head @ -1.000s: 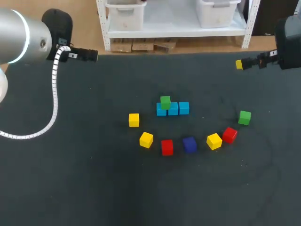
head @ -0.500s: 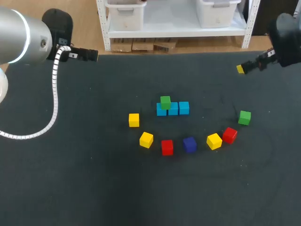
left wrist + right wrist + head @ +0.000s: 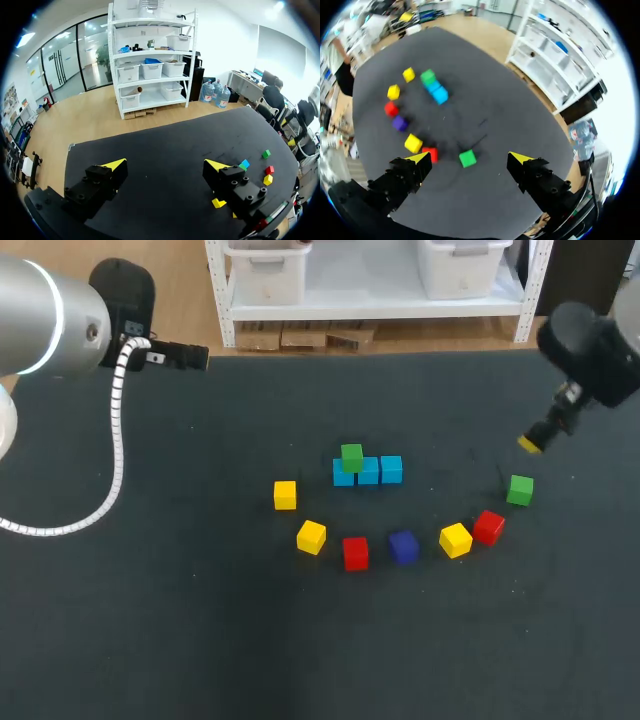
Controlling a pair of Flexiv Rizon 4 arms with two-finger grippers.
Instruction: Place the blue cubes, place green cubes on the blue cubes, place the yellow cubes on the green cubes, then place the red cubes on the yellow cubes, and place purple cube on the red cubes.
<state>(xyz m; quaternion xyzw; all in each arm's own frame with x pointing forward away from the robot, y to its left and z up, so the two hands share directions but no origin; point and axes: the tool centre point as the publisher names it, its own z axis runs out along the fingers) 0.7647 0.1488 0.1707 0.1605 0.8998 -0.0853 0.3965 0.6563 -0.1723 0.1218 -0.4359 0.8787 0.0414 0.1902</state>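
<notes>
Three light blue cubes (image 3: 368, 471) lie in a row at mid-table, and a green cube (image 3: 351, 456) sits on the leftmost one. A second green cube (image 3: 519, 490) lies alone at the right. In an arc nearer me lie yellow cubes (image 3: 285, 494) (image 3: 311, 537) (image 3: 455, 539), red cubes (image 3: 355, 552) (image 3: 488, 526) and a purple cube (image 3: 403, 546). My right gripper (image 3: 530, 444) hangs just beyond the lone green cube (image 3: 467, 158); in its wrist view it (image 3: 470, 157) is open and empty with that cube ahead. My left gripper (image 3: 165, 165), also open and empty, stays at the far left (image 3: 195, 357).
The dark table (image 3: 200, 620) has free room in front of the arc and on the whole left side. A white cable (image 3: 117, 440) loops down from my left arm over the table's left part.
My right gripper has come in from the far right edge, down toward the lone green cube. The left arm and all cubes have stayed put.
</notes>
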